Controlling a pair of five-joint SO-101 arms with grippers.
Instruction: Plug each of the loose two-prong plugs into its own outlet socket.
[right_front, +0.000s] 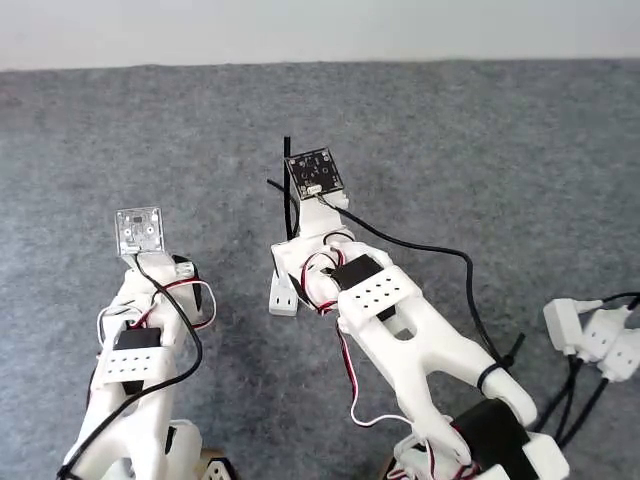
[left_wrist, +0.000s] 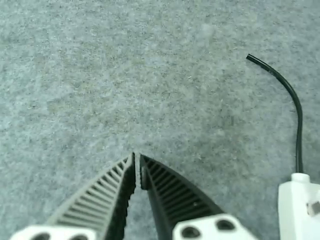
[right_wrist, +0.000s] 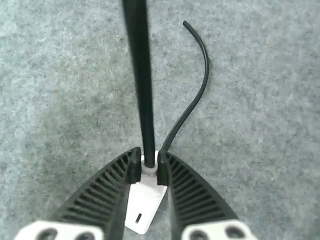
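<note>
The right gripper, its ribbed black fingers drawn in, is clamping the cord end of a white two-prong plug. The plug's body is sitting between the fingers, and its straight black cord is running out past the fingertips. A thinner curved black cord is leaving from just beside the same fingertips and lying on the grey carpet.

In the high view an outlet socket is showing at 7 o'clock of the right arm's wrist camera, with the straight cord pointing toward 12 o'clock.

The left gripper is hanging over bare carpet with its fingertips pressed together, holding nothing. The white outlet socket is lying near it at the foot of the curved cord.

The left arm is standing at 9 o'clock of the right arm. The other white outlet sockets are lying well apart from the plug, at its 3 o'clock, with black leads running toward 6 o'clock.
</note>
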